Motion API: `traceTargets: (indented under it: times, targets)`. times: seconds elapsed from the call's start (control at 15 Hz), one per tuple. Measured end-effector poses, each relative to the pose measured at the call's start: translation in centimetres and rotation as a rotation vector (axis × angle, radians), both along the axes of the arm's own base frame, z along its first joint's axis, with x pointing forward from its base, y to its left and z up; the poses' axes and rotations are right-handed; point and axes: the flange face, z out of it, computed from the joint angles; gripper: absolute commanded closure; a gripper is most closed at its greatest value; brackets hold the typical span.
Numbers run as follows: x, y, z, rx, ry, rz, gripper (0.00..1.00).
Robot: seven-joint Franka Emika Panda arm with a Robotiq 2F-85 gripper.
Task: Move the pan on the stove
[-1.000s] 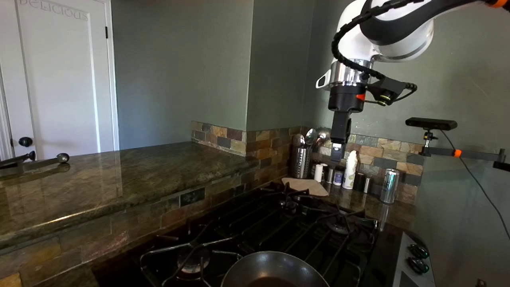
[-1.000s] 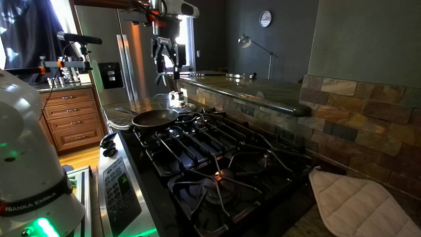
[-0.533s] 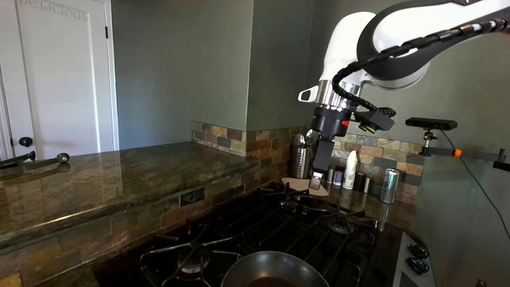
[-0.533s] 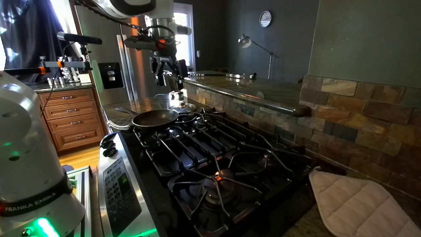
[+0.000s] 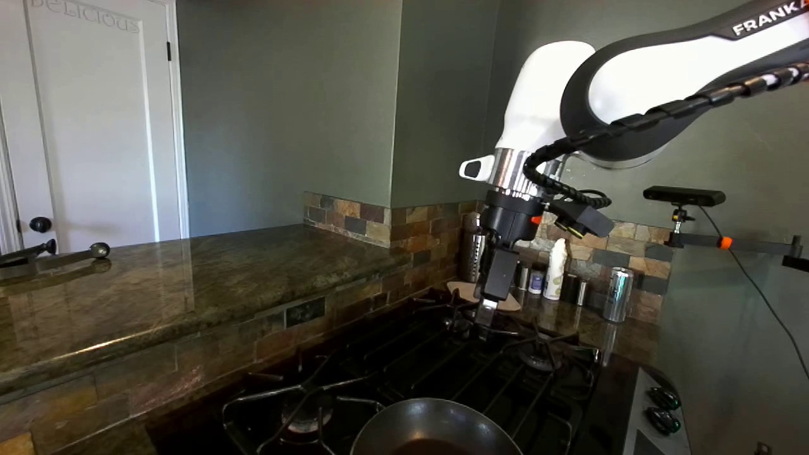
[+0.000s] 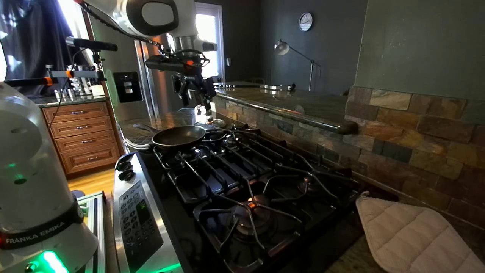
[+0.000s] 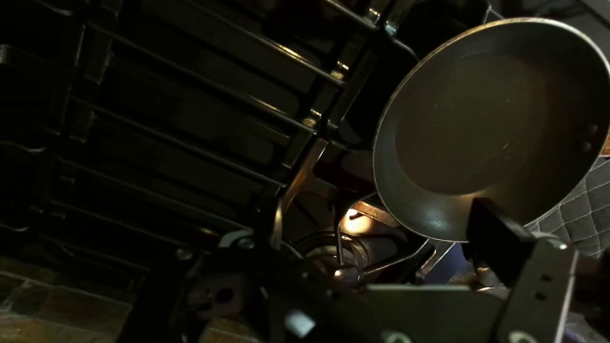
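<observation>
Showing rivets [image 7: 591,128] inside pan [image 7: 476,119], wrist view only

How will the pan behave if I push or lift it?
The pan looks metal-rimmed, so probably stiff. Its handle juts out one side, so a rim lift would likely tilt it. It sits on narrow grate bars, so a push might slide it or snag.

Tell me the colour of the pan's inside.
Dark greyish brown; the pan shows best in the wrist view.
</observation>
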Motion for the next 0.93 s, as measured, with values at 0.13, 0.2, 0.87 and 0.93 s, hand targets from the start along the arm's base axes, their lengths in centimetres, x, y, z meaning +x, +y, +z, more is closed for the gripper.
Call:
traceTargets:
  times: [0.13, 0.2, 0.87, 0.93]
  targets:
    - [0.0, 0.0, 0.1, 0.000, -0.001, 0.000, 0.00]
    - [0.0, 0.0, 0.1, 0.000, -0.002, 0.000, 0.00]
    - [1.3, 3.1, -4.5, 0.013, 0.008, 0.058, 0.00]
    - [1.4, 3.5, -4.9, 0.028, -0.001, 0.068, 0.00]
